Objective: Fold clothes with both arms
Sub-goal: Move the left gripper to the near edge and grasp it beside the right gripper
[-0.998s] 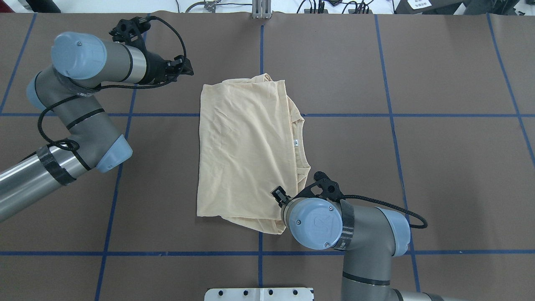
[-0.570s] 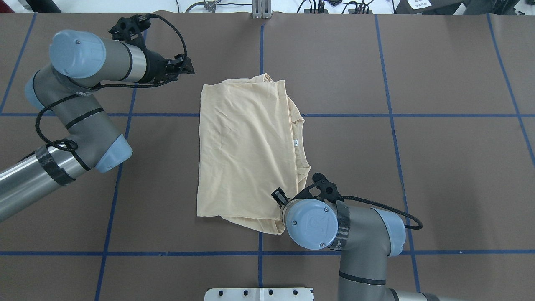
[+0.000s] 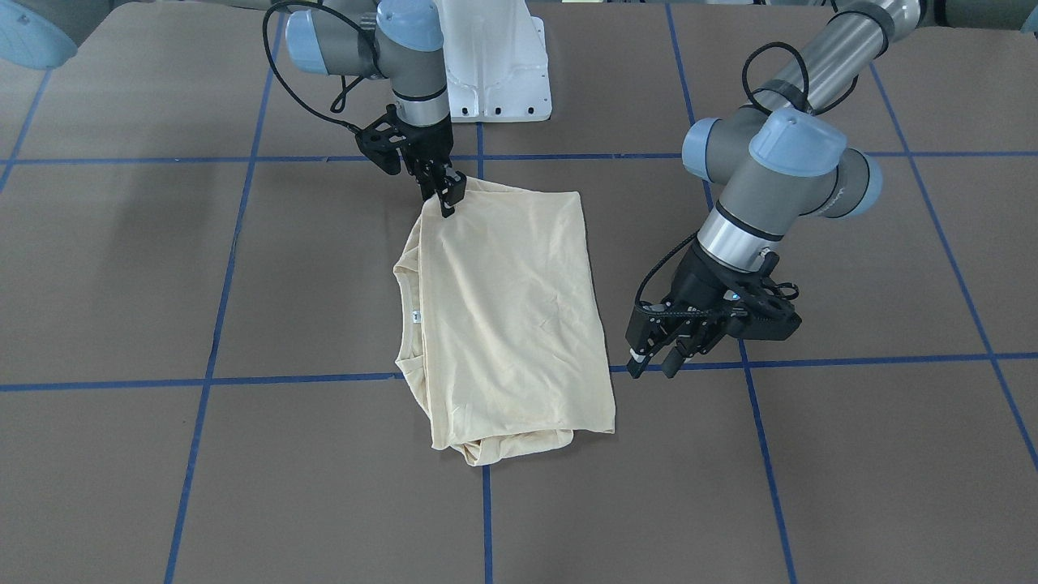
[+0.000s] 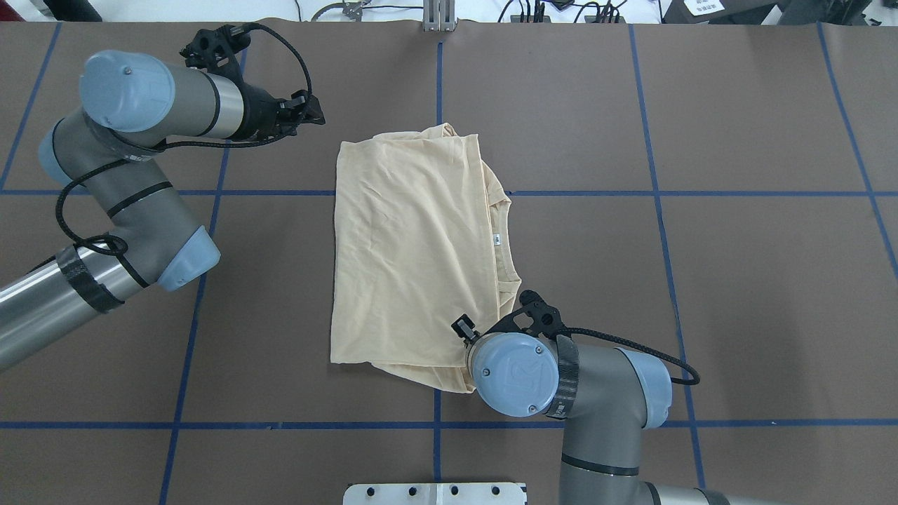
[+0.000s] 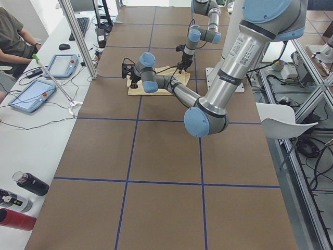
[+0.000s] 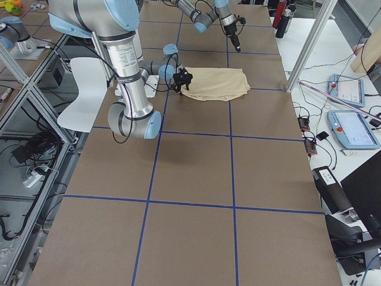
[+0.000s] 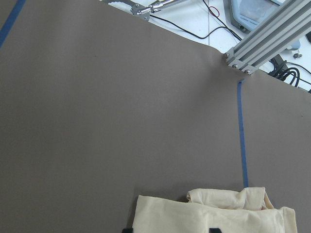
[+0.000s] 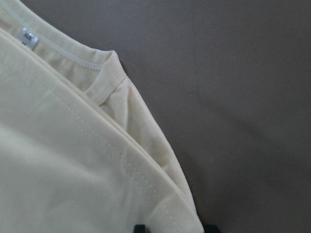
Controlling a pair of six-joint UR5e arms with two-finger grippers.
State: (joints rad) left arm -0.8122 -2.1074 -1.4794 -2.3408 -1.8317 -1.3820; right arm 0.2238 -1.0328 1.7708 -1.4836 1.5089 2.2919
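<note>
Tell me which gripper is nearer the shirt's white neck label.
Right. The right gripper is at a corner of the shirt, on the collar edge that bears the label. The left gripper hangs off the cloth, beyond the opposite edge.

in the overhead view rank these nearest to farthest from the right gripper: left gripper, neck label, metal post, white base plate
1. neck label, just up from the right gripper
2. white base plate, bottom edge
3. left gripper, upper left
4. metal post, top edge
</note>
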